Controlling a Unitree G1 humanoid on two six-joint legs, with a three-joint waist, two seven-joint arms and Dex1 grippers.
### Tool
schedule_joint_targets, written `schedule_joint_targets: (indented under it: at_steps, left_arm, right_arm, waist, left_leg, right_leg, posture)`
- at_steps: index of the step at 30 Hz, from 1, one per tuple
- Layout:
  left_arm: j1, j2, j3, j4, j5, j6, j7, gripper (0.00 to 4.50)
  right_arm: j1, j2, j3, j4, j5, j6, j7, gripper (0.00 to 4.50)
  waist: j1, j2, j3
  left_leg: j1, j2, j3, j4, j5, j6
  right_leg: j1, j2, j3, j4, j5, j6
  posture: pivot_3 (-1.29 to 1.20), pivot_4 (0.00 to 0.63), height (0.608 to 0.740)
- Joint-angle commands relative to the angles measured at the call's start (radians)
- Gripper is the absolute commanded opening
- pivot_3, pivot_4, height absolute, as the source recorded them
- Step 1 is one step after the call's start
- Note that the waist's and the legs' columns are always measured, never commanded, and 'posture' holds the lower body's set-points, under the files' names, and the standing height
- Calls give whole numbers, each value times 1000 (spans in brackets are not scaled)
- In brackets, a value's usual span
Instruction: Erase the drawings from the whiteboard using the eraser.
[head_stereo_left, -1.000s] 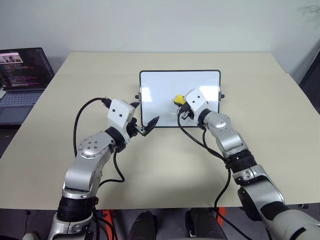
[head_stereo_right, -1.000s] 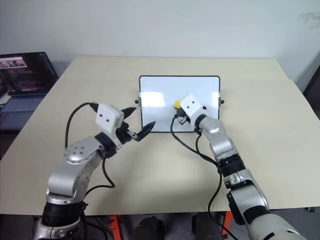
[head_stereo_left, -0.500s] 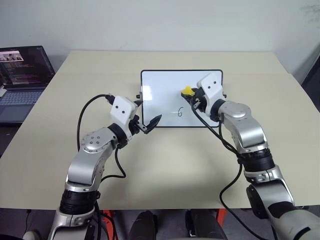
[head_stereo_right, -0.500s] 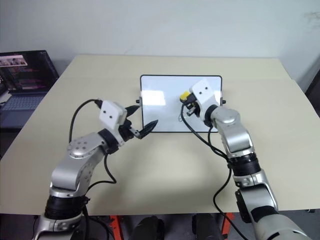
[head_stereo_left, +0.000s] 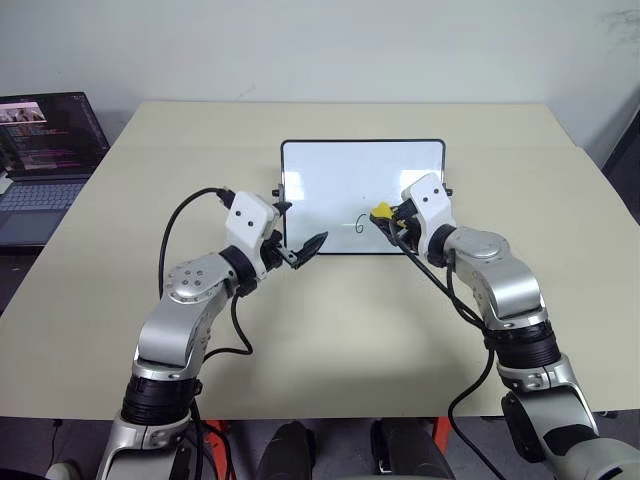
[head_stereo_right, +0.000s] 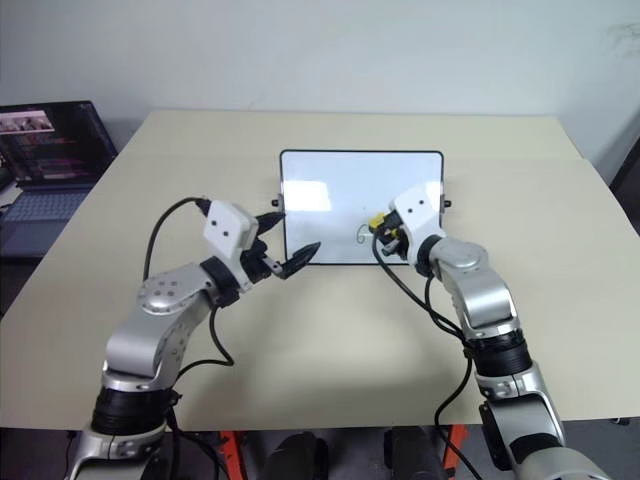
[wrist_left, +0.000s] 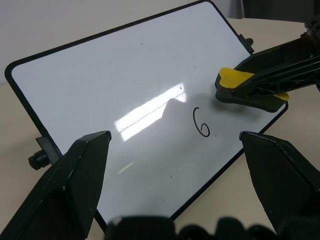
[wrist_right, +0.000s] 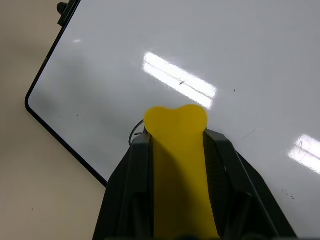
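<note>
Evidently the right claw (head_stereo_left: 388, 217) was pinching the yellow eraser (wrist_left: 245, 87) between its black fingers, pressed as tight as they went; the block's long axis ran out along the fingers toward the left, its rounded tip leading, and its dark underside was turned to the whiteboard (head_stereo_left: 320, 170), which I judged to be how the wiping face was kept on the glass. The board leaned back on the beige surface (head_stereo_left: 330, 330), its long side running left to right, black knobs at either end; the eraser sat low on it, just right of the lone remaining drawing, a thin black 6 (wrist_left: 201, 122), near but not yet over it. The left claw (head_stereo_left: 296, 250) stood spread and empty at the board's lower left corner; whether it touched the frame I could not tell, though it seemed posted there to steady the board. A laptop (head_stereo_left: 45, 160) sat well apart at the far left.
</note>
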Motion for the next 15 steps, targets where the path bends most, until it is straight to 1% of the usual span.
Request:
schedule_joint_targets:
  at_steps: [1, 11, 15]
  left_arm:
    - [-19, 7, -1, -16, -9, -16, -9, 4500]
    - [-17, 3, -2, -22, -9, -13, -12, 4500]
    - [-10, 2, -4, -28, -10, -12, -11, 4500]
  right_arm:
    - [-2, -6, -1, -35, 7, -6, -8, 1102]
    - [-4, -5, 3, -37, 7, -13, -18, 1102]
    - [-39, 13, -8, -1, -16, -87, -63, 1102]
  waist:
    - [0, 0, 0]
    - [0, 0, 0]
    - [0, 0, 0]
  left_leg:
    - [0, 0, 0, 0, 0, 0]
    - [0, 0, 0, 0, 0, 0]
    - [0, 0, 0, 0, 0, 0]
  right_leg:
    - [0, 0, 0, 0, 0, 0]
    - [0, 0, 0, 0, 0, 0]
    - [0, 0, 0, 0, 0, 0]
  posture:
    - [0, 150, 740]
    - [0, 150, 740]
    - [0, 150, 740]
